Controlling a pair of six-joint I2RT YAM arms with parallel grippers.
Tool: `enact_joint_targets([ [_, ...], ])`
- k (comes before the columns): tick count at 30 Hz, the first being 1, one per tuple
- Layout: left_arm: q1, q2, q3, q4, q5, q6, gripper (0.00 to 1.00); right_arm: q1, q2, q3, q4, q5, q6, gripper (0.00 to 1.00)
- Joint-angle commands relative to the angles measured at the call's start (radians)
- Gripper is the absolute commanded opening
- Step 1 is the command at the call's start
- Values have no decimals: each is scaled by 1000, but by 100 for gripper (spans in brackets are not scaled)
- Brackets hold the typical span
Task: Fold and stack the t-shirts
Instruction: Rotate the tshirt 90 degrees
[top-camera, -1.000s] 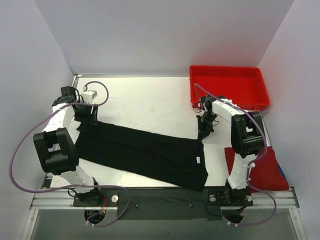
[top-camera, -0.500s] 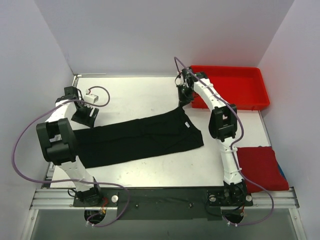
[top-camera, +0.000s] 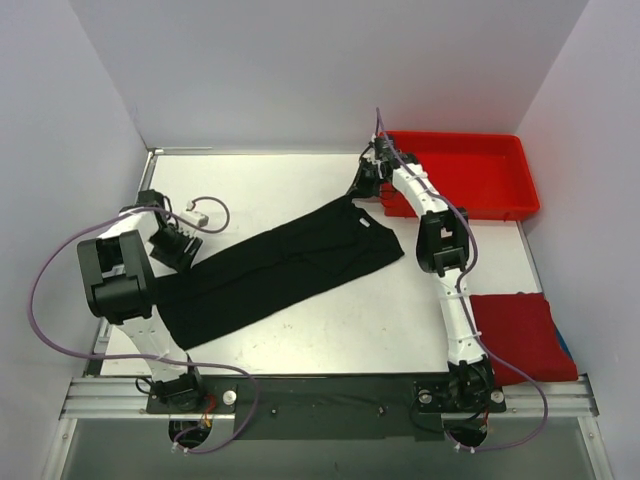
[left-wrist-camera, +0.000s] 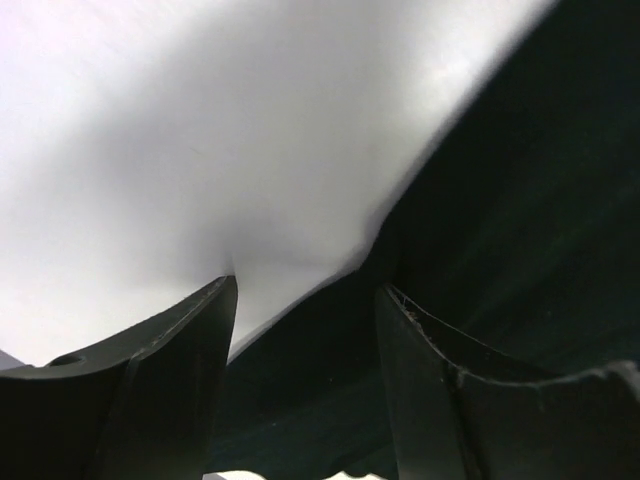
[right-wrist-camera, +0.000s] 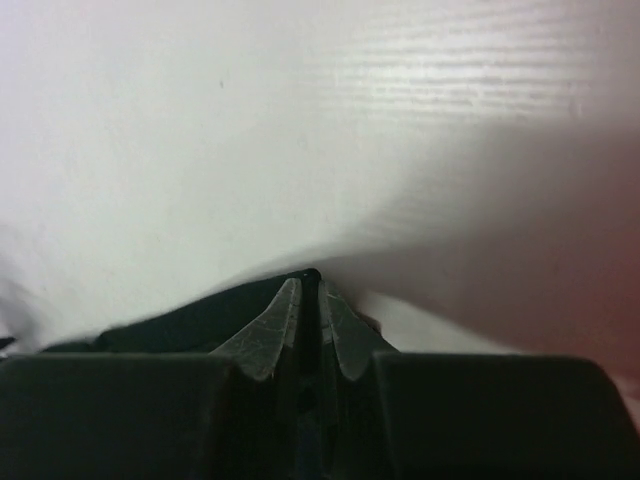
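Note:
The large black t-shirt lies stretched out diagonally on the table, from near left to far right. My right gripper is shut on its far right corner, next to the tray; in the right wrist view the gripper pinches a fold of black cloth. My left gripper sits at the shirt's left end. In the left wrist view it is open, with black cloth lying between and beyond its jaws. The red t-shirt lies folded at the near right.
The rigid red tray stands at the far right corner, just behind my right gripper. White walls close in the table at the left, back and right. Purple cables loop off both arms.
My right gripper has carried the shirt's right end from the near right up toward the tray, turning the shirt diagonal. My left gripper has shifted slightly nearer along the left edge.

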Motion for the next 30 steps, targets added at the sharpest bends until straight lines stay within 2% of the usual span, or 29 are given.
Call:
enact_joint_targets([
  [1,1,-90,-124,-154,35,54,65,4,30,49,189,-23,160,0],
  [3,3,-126,-152,-195,24,54,64,4,26,62,235,-6,189,17],
  [4,3,-135,-158,-218,15,56,64,4,18,69,267,-6,193,33],
  [5,1,-150,-166,-235,13,57,64,4,2,69,286,-15,192,40],
  [6,3,-158,-167,-264,18,56,64,4,-14,69,312,-19,187,51],
  [10,1,-181,-159,-327,35,50,64,12,-129,48,329,-32,119,70],
  [13,3,-193,-156,-303,24,33,65,30,-296,-58,263,42,11,73],
  [15,3,-199,-146,-289,18,22,66,38,-423,-192,214,126,-44,73],
  [17,1,-203,-127,-283,15,8,67,43,-529,-387,165,186,-89,71],
  [20,3,-216,-106,-257,-2,-18,68,50,-655,-544,50,373,-144,67],
  [23,3,-235,-100,-226,-18,-30,69,29,-698,-705,-15,439,-143,59],
  [26,1,-242,-104,-214,-22,-38,69,-17,-704,-796,-32,468,-129,58],
  [30,3,-249,-130,-198,-36,-39,70,-23,-639,-800,-35,452,-193,67],
])
